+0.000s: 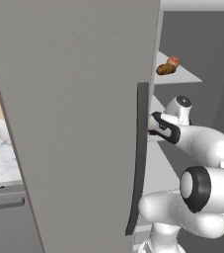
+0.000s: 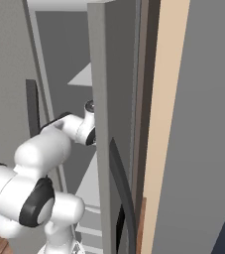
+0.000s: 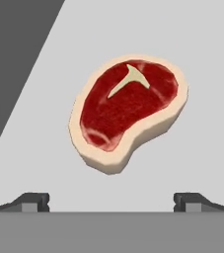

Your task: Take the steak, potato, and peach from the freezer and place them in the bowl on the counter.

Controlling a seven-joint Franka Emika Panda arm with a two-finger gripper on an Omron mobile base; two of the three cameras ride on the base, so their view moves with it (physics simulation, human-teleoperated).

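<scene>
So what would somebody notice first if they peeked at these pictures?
Probably the steak, bright red with a pale fat rim, lying flat on a pale grey shelf of the freezer, just ahead of the open gripper. Next comes the big white arm reaching past the wide grey door. Higher up, the potato and the peach sit side by side on another shelf.

The arm [image 1: 202,148] is glossy white, built of fat rounded links like swollen capsules. Black rings band its joints, each around a flat grey-white end cap. A black strip runs along the narrower forearm link. The gripper [image 3: 111,201] ends in 2 small dark grey finger tips [image 3: 34,201] with blocky, stepped shapes.
</scene>
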